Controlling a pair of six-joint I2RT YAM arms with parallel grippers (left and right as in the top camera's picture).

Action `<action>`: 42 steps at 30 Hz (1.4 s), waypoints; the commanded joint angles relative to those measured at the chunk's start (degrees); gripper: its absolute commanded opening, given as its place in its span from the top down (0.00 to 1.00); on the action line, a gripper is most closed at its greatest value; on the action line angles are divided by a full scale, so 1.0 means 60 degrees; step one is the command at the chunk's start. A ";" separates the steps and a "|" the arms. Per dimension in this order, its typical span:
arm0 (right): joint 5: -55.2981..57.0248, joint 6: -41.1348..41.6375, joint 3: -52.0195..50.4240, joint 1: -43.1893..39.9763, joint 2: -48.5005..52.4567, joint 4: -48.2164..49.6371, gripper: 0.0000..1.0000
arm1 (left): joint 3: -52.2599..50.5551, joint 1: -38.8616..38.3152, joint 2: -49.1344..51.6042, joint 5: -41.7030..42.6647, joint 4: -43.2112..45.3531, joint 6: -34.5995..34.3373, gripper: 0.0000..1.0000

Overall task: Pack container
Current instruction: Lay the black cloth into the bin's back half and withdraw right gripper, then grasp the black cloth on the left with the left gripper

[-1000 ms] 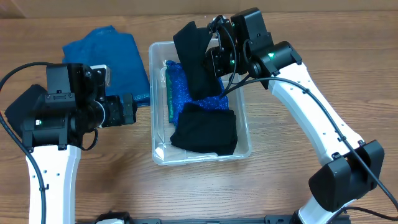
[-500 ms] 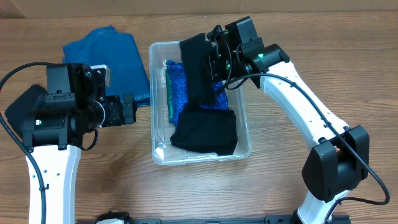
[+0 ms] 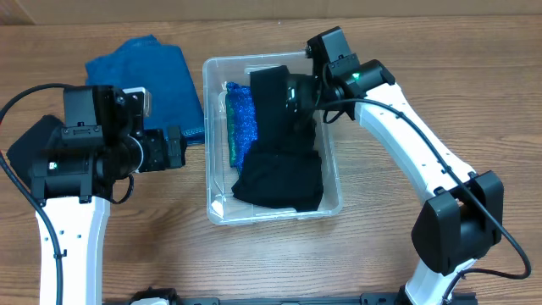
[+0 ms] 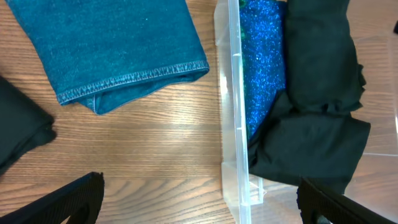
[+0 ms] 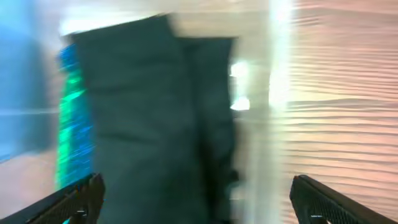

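Where the container point(image 3: 218, 206) is sitting: on the bench point(image 3: 356, 254) between both arms, holding black clothes point(image 3: 279, 178) over a sparkly blue piece point(image 3: 241, 119).
Right tool point(image 3: 292, 90): is hanging wide open, released, above the black clothes.
Left tool point(image 3: 179, 146): is gaping wide, gripping nothing, beside the container.

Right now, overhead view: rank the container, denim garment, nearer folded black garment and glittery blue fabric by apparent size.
1. container
2. denim garment, partly hidden
3. nearer folded black garment
4. glittery blue fabric, mostly covered

Folded blue denim point(image 3: 148, 76) on wood table point(image 3: 169, 241), black cloth point(image 4: 18, 127) nearby, not touching.
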 commanded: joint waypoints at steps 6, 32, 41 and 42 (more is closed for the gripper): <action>0.1195 -0.0193 0.0856 -0.0036 -0.0732 -0.0521 0.00 | 0.0197 -0.0007 0.0047 -0.0058 0.0033 0.0109 0.00; -0.0539 0.0007 0.0222 -0.4976 -0.3220 -0.3359 0.00 | 0.1912 0.7941 0.6892 0.0280 0.1384 -0.1060 0.00; -0.0539 -0.0029 0.0208 -0.4976 -0.3220 -0.3435 0.00 | 0.1909 0.8113 0.8426 0.0922 0.2484 -0.0415 0.00; -0.0539 -0.0029 0.0208 -0.4976 -0.3220 -0.3439 0.00 | 0.1909 0.8131 0.8440 0.0914 0.2565 -0.0466 0.00</action>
